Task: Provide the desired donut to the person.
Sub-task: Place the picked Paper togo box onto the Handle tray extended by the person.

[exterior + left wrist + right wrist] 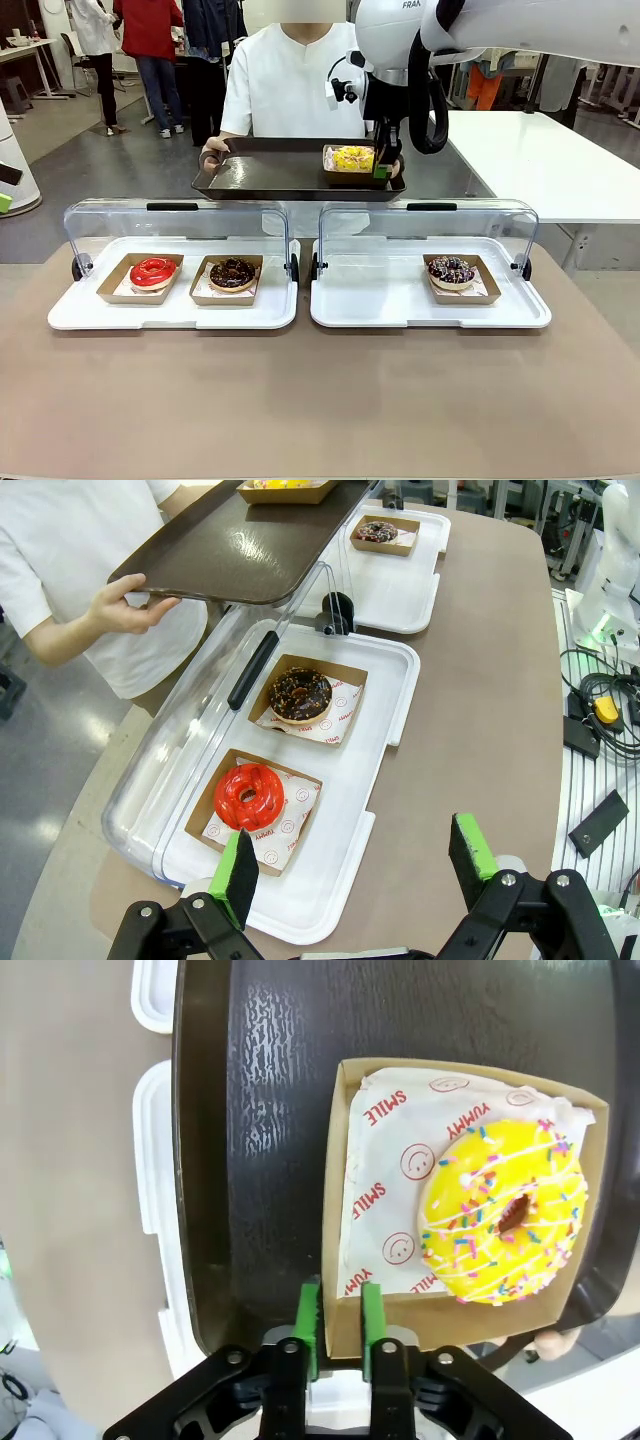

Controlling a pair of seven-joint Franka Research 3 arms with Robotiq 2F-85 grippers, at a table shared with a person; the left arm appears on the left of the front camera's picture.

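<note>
Here, right claw (341, 1332) pinching box (400, 1312) rim, yellow donut (470, 1235) inside, on tray (260, 1160).

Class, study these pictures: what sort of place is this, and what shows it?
Probably a robotics lab staged as a donut counter: donuts on clear-lidded display trays, a person holding a serving tray bearing a donut box, a robot arm and cables beside the table.

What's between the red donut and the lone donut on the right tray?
The chocolate donut, right beside the red donut; then bare white tray up to the lone donut. Front view shows it.
</note>
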